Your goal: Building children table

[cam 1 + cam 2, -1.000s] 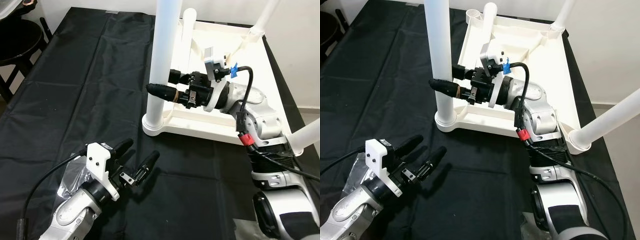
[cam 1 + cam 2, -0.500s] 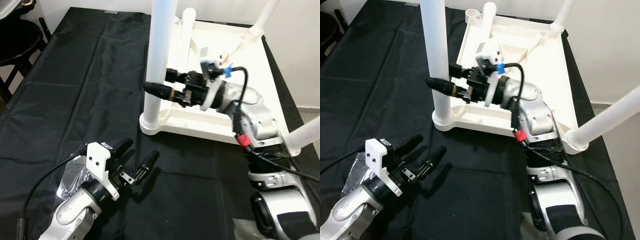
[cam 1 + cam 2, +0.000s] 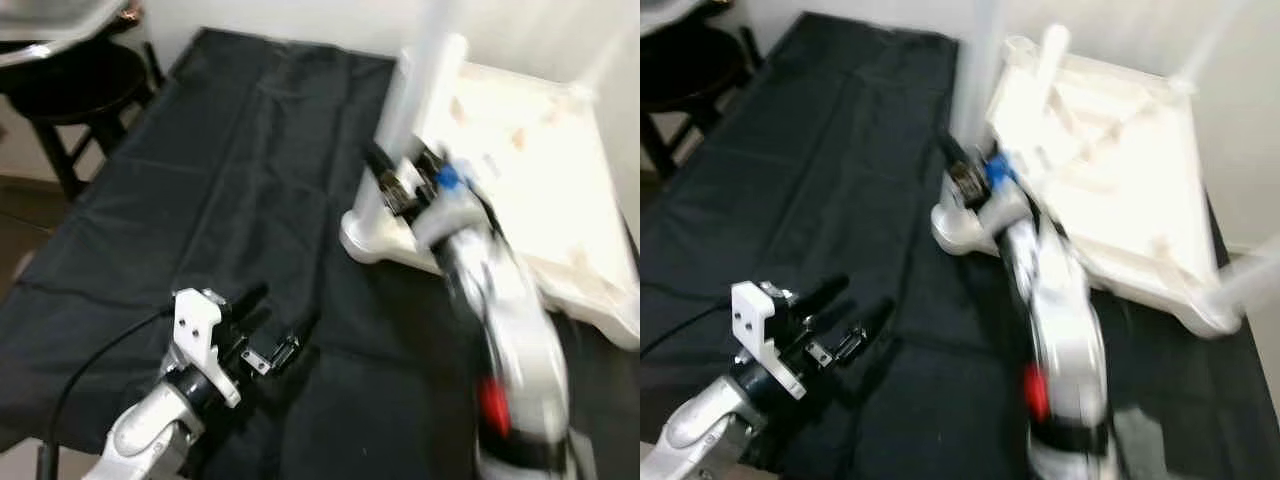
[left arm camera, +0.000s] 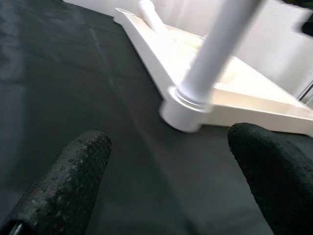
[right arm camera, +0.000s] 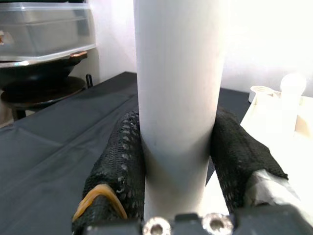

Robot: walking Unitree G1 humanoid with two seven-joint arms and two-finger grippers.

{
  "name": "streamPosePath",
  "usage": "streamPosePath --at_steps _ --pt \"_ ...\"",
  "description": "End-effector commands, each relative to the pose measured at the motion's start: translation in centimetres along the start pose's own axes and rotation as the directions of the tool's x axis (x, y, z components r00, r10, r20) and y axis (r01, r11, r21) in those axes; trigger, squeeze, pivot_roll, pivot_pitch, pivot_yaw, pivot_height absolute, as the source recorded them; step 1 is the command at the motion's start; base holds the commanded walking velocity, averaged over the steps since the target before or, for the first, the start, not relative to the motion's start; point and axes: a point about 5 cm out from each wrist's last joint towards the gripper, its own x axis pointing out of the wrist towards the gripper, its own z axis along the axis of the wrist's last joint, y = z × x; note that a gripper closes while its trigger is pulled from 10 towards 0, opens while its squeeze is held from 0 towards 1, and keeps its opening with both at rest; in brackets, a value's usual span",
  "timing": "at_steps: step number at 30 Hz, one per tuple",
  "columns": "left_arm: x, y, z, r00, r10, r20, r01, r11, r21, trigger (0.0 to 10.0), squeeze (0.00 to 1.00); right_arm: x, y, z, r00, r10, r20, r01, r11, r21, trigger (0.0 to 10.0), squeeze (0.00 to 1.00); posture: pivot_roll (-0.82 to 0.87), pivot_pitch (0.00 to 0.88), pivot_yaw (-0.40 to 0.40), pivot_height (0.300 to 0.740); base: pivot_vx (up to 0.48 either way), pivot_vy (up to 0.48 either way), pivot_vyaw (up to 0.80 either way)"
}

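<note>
Right wrist view: the right hand (image 5: pixel 178 171) is clamped around a white leg (image 5: pixel 178 98) standing in a corner of the upturned tabletop (image 3: pixel 520 160), which lies on a black cloth (image 3: pixel 230 170). The left hand (image 3: pixel 268 335) hovers low over the cloth, fingers (image 4: pixel 73 181) apart, near that corner.

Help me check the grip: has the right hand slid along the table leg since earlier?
No. The right hand still clamps the table leg about as high above its corner socket; the camera swung.
</note>
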Motion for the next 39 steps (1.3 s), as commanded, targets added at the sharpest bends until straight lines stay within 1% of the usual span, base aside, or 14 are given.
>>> streamPosePath --at_steps 1,4,5,6,7,8,17,21,22,31,32,33,34,39 --pt "0.1 -0.1 -0.4 1.0 -0.02 -0.008 0.02 1.0 -0.006 10.0 0.0 -0.9 -1.0 -3.9 0.967 -0.062 -0.248 0.049 0.997 -0.062 0.0 0.0 -0.02 0.25 -0.088 0.74 0.0 0.0 0.0" --pt "0.2 0.0 -0.4 1.0 -0.019 -0.01 0.019 1.0 -0.003 10.0 0.0 -1.0 -1.1 -3.9 0.962 -0.045 -0.27 0.032 0.998 -0.052 0.0 0.0 -0.02 0.245 -0.091 0.74 0.0 0.0 0.0" --pt "0.2 0.0 -0.4 1.0 -0.018 -0.01 0.018 1.0 -0.002 10.0 0.0 -1.1 -0.8 -4.1 0.958 -0.025 -0.284 0.017 0.999 -0.032 1.6 0.0 -0.03 0.246 -0.089 0.74 0.0 0.0 0.0" --pt "0.2 0.0 -0.4 1.0 -0.018 -0.01 0.018 1.0 -0.002 10.0 0.0 -1.1 -0.8 -4.1 0.958 -0.025 -0.284 0.017 0.999 -0.032 1.6 0.0 -0.03 0.246 -0.089 0.74 0.0 0.0 0.0" --pt "0.1 0.1 -0.4 1.0 -0.016 -0.01 0.016 1.0 -0.001 10.0 0.0 -1.3 -0.1 -4.2 0.952 0.046 -0.302 -0.044 0.999 0.015 10.0 0.4 -0.03 0.247 -0.085 0.74 0.0 0.0 0.0" --pt "0.1 0.1 -0.4 1.0 -0.015 -0.01 0.015 1.0 -0.001 10.0 0.0 -1.4 0.3 -4.1 0.947 0.092 -0.308 -0.086 0.996 0.033 10.0 1.0 -0.04 0.247 -0.081 0.74 0.0 0.0 0.0" --pt "0.0 0.0 -0.5 1.0 -0.022 -0.015 0.022 1.0 -0.011 10.0 0.0 0.7 -1.5 -1.3 0.975 0.164 -0.152 -0.163 0.987 0.019 10.0 1.0 -0.03 0.248 -0.082 0.74 0.0 0.0 0.0" --pt "-0.1 -0.2 -0.6 1.0 -0.025 -0.013 0.025 1.0 -0.013 10.0 0.0 1.3 -1.7 -0.5 0.911 0.404 -0.08 -0.401 0.915 0.054 10.0 1.0 -0.02 0.246 -0.087 0.74 0.0 0.0 0.0" --pt "-0.1 -0.4 -0.6 1.0 -0.024 -0.012 0.024 1.0 -0.013 10.0 0.0 2.1 -3.4 -1.2 0.87 0.48 -0.111 -0.483 0.876 0.001 10.0 1.0 -0.01 0.245 -0.088 0.74 0.0 0.0 0.0" --pt "-0.4 -0.7 -0.5 1.0 -0.027 -0.011 0.027 0.999 -0.017 10.0 0.0 4.5 -5.3 -0.4 0.802 0.594 -0.069 -0.594 0.804 0.011 10.0 0.99 0.01 0.252 -0.083 0.74 0.0 0.0 0.0" --pt "-0.3 -0.8 -0.5 1.0 -0.028 -0.012 0.027 0.999 -0.017 10.0 0.0 5.1 -5.4 0.0 0.796 0.604 -0.042 -0.604 0.797 0.017 10.0 0.0 0.01 0.252 -0.083 0.74 0.0 0.0 0.0" --pt "-0.4 -0.8 -0.4 1.0 -0.027 -0.013 0.027 0.999 -0.017 10.0 0.0 5.9 -5.6 0.6 0.794 0.608 -0.004 -0.608 0.794 0.012 4.1 0.0 0.01 0.256 -0.082 0.74 0.0 0.0 0.0" --pt "-0.4 -0.9 -0.3 1.0 -0.025 -0.013 0.025 1.0 -0.017 10.0 0.0 6.9 -5.5 1.4 0.766 0.64 0.057 -0.642 0.766 0.036 0.0 0.0 0.02 0.263 -0.079 0.74 0.0 0.0 0.0" --pt "-0.5 -1.0 -0.3 1.0 -0.021 -0.013 0.021 1.0 -0.017 10.0 0.0 7.3 -5.2 1.5 0.71 0.701 0.071 -0.704 0.71 0.029 0.0 0.0 0.02 0.267 -0.082 0.74 0.0 0.0 0.0"
